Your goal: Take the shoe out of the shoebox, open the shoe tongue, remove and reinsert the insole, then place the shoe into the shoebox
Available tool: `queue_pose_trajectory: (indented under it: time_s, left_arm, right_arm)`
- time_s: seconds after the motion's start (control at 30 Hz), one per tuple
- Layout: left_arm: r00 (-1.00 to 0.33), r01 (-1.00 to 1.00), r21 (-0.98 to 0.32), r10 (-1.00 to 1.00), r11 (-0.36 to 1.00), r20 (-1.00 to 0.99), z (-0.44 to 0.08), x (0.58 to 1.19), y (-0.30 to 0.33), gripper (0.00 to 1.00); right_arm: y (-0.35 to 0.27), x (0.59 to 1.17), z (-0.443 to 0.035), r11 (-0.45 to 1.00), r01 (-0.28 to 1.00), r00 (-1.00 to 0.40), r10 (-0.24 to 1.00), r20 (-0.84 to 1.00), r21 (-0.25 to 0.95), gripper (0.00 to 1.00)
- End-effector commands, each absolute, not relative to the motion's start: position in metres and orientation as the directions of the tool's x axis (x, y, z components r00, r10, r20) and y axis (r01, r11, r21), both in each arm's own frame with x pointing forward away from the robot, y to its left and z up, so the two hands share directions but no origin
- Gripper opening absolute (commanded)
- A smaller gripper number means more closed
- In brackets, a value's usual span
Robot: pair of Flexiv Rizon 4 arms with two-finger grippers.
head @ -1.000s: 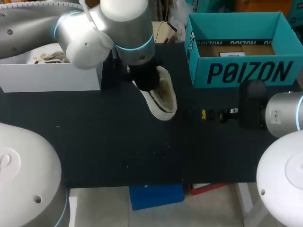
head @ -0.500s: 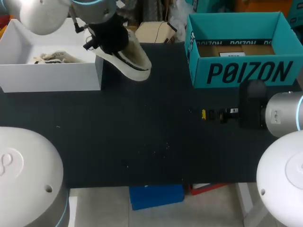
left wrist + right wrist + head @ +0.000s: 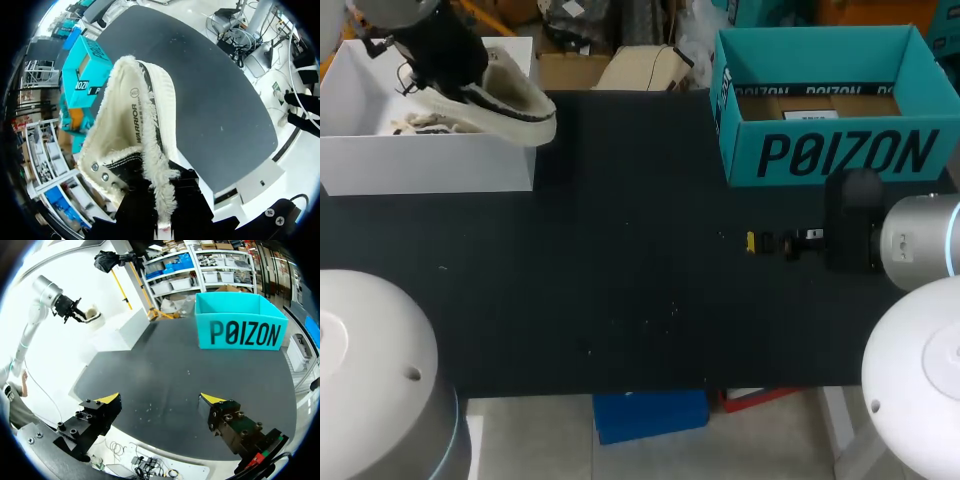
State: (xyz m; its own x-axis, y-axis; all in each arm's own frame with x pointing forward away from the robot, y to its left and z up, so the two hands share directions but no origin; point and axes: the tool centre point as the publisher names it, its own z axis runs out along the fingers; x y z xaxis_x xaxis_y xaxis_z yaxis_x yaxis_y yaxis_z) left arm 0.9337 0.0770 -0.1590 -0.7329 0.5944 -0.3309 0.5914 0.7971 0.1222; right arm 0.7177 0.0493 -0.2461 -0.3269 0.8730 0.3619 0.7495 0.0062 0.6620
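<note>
Pointing heel-first toward the middle of the table, the shoe is held up over the white shoebox. Its long axis runs roughly across the table, and the heel sticks out past the box's right wall. In the left wrist view the shoe stretches straight away from the fingers, so the fleecy lining and the opening are seen face-on.

The left gripper is clamped onto the shoe near the tongue, with the fluffy collar pinched between its black fingers; the yellow tips can't be made out. That arm is stretched out to the far left corner of the table.

The right gripper is parked well above the right part of the table with its fingers spread wide and nothing between them. Just one yellow tip is picked out from the head camera.

A pale stringy bundle lies inside the white shoebox, but what it is can't be told. The teal box sits at the far right with brown cardboard in its bottom.
</note>
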Motion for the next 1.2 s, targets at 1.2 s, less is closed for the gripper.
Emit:
queue_pose_trajectory:
  time_s: [1.2]
  left_arm:
    - [-0.847,0.316,0.166,0.357,0.934,-0.394,-0.225,1.094,0.222,0.0]
  right_arm:
    - [0.049,0.718,-0.247,0.006,0.751,-0.328,0.872,0.364,0.66,1.0]
